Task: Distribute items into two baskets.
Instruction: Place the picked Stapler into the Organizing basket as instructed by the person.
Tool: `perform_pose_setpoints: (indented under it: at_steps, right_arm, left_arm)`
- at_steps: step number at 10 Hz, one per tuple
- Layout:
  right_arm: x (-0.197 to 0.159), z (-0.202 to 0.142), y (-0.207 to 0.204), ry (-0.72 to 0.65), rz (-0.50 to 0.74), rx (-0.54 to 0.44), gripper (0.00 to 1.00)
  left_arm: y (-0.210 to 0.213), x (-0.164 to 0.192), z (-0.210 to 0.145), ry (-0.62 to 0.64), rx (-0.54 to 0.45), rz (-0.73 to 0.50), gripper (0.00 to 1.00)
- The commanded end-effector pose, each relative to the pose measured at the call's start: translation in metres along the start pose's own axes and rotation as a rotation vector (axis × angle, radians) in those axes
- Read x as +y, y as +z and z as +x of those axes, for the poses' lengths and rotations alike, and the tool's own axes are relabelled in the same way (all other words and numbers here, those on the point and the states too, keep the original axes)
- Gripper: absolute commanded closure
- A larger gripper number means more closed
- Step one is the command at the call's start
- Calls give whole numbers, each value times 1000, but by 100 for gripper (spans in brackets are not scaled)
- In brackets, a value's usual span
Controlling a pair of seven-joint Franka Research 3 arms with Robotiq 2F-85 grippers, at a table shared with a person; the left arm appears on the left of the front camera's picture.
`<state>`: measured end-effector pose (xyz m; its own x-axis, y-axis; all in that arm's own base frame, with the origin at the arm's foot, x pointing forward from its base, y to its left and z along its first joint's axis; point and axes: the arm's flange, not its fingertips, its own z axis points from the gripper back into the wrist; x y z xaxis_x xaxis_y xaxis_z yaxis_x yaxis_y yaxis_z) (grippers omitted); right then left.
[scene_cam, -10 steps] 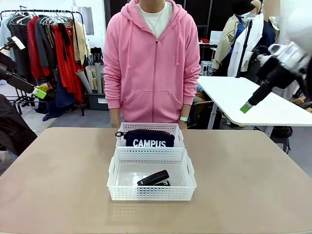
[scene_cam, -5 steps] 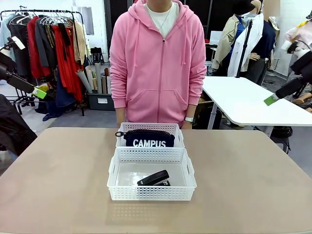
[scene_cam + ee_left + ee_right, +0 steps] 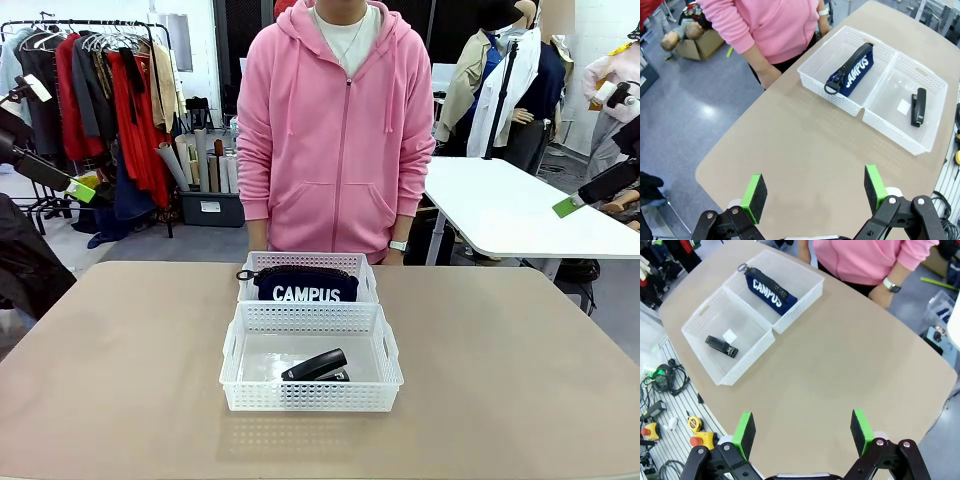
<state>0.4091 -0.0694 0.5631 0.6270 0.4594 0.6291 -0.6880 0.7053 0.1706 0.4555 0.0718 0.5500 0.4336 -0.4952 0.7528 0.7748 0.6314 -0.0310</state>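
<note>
— Clothes racks (image 3: pixel 95 90) and a white side table (image 3: pixel 500 205) stand behind the tan desk (image 3: pixel 120 380). What sits on that desk?

— Two white lattice baskets, end to end and touching, at the middle. The far basket (image 3: pixel 365 285), next to the person in the pink hoodie (image 3: pixel 340 130), holds the navy pouch (image 3: pixel 305 284) with "CAMPUS" in white, standing on its long edge. The near basket (image 3: pixel 385 375) holds the black stapler (image 3: pixel 316 366), lying flat near its front wall beside a small white label on the floor of the basket.

— And the arms?

— Both are well away from the baskets. The left gripper (image 3: pixel 80 188) hangs off the desk's left side, up by the clothes rack; one green pad shows there. The right gripper (image 3: pixel 567 206) is off the right edge, over the white side table, again with one green pad showing.

— How do their fingers stand?

— Spread wide, holding nothing. From the left wrist, the left gripper (image 3: pixel 815 187) has its green pads far apart over bare desk, with the pouch (image 3: pixel 852 69) and stapler (image 3: pixel 918 106) farther off in their baskets. From the right wrist, the right gripper (image 3: pixel 803 432) looks the same, fingers parted above the desk, both baskets up at the far left.

— The person's hands?

— Down at the sides behind the far desk edge, a watch (image 3: pixel 399 245) on one wrist; neither touches a basket.
</note>
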Motion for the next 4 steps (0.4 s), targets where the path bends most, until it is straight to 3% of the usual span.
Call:
perform_pose_setpoints:
  at_steps: [1, 4]
  right_arm:
    - [-2, 4, 2, 2, 0, 2, 0]
    - [-2, 4, 2, 2, 0, 2, 0]
  left_arm:
    - [-1, -1, 0, -1, -8, 1, 0]
    - [-1, -1, 0, -1, -8, 1, 0]
